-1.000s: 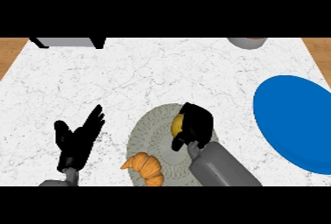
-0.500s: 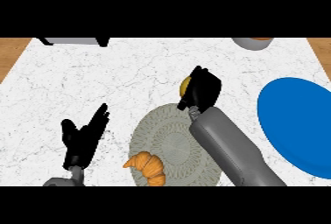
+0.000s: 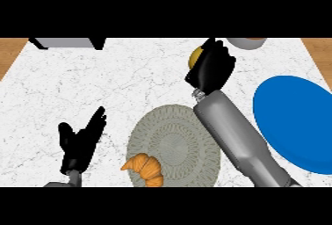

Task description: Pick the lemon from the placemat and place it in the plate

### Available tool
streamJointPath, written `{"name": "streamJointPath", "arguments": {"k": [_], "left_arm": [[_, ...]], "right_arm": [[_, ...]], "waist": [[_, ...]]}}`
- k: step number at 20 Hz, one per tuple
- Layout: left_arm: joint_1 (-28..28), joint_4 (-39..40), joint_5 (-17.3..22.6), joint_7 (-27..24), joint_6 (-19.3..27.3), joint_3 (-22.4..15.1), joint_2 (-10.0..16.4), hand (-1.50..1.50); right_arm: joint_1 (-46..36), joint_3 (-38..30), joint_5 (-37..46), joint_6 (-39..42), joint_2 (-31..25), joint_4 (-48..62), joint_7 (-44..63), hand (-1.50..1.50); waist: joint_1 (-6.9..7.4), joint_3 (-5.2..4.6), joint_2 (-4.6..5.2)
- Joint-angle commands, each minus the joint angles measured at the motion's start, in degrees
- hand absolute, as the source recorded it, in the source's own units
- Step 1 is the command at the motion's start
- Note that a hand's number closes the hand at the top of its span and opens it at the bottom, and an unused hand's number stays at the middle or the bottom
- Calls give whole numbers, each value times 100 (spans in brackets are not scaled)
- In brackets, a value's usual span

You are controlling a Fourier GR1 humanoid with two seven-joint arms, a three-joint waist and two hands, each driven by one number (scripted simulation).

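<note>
The yellow lemon (image 3: 196,56) shows only as a small patch at the left of my right hand (image 3: 213,68), whose fingers are curled round it above the counter, beyond the far edge of the placemat. The round grey placemat (image 3: 174,143) lies at the near middle of the counter. The blue plate (image 3: 295,121) sits at the right, with my right forearm between it and the placemat. My left hand (image 3: 81,143) rests open at the lower left, fingers up.
A croissant (image 3: 145,168) lies on the placemat's near left part. A grey bowl (image 3: 247,42) stands at the far edge just right of my right hand. A dark and grey appliance (image 3: 66,42) sits at the far left. Wooden floor shows at both far corners.
My right hand has carried the lemon off the placemat, away from me and slightly right. The left hand has stayed about where it was.
</note>
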Motion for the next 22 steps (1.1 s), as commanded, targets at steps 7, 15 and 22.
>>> {"name": "streamJointPath", "arguments": {"k": [7, 15, 22], "left_arm": [[285, 185, 30, -215, 19, 151, 10, 0], [169, 123, 65, -22, -114, 220, 169, 0], [212, -58, 1, -60, -94, 75, -19, 0]], "right_arm": [[785, -1252, 1402, -1746, 80, -1076, 1208, 150], [1882, -2506, 2370, -1947, -198, -1731, 714, 150], [2717, -3396, 1127, -2888, -785, -1768, -596, 150]], "waist": [[-228, -13, 18], [-174, -13, 42], [-64, -10, 49]]}}
